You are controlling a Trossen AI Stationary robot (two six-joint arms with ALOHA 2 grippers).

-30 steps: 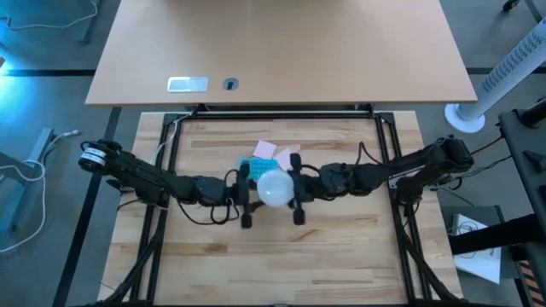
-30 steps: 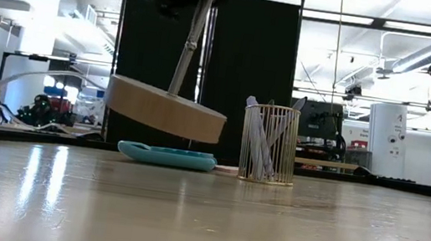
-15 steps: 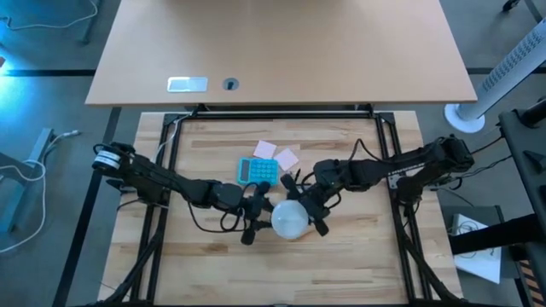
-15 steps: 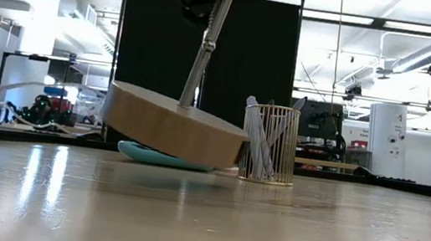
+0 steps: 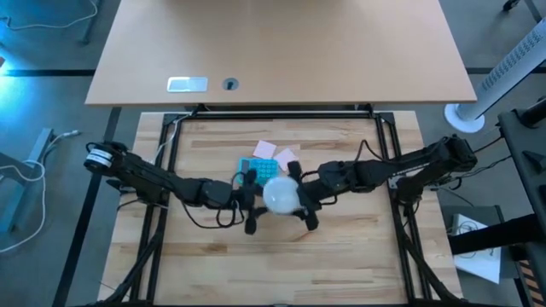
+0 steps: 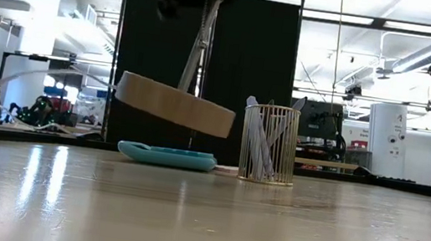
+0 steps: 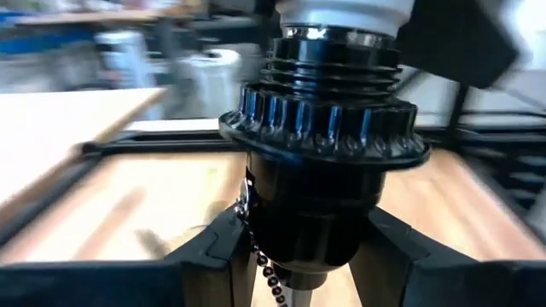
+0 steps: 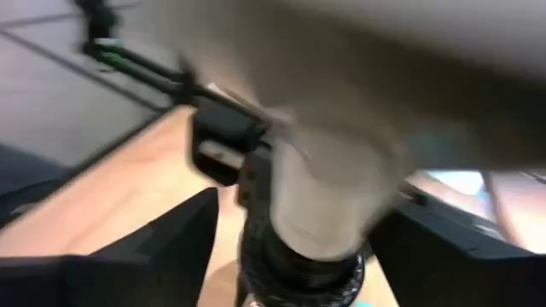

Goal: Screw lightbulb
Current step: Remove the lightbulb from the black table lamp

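The frosted white lightbulb (image 5: 280, 194) sits in the black socket (image 7: 324, 170) of a lamp, and only its white neck (image 7: 345, 10) shows in the left wrist view. A thin stem (image 6: 199, 46) joins the socket to a round wooden disc (image 6: 175, 105), which hangs tilted above the table. My left gripper (image 5: 249, 200) comes from the table's left and is shut on the socket. Coming from the right, my right gripper (image 5: 303, 198) is open. Its fingers (image 8: 171, 247) stand on either side of the bulb's neck (image 8: 324, 205), and I see no touch. My left gripper pinches the black socket's lower body (image 7: 299, 230) between its two fingers (image 7: 209, 256), below the ribbed collar. It reaches in about level from the table's left. The lamp is lifted clear of the table and tilted, its wooden disc hanging below the hold.
A blue calculator (image 6: 166, 156) lies flat on the table under and behind the raised disc, with pink notes (image 5: 275, 152) just beyond it. A gold wire cup (image 6: 269, 143) holding pens stands to its right. A bead chain (image 7: 264, 269) hangs from the socket.
The lamp and bulb swung toward the table's near edge and the disc dipped close to the table. They then came back toward the far side and rose again. My right gripper turned about the bulb, and its fingers now stand wider apart than before.
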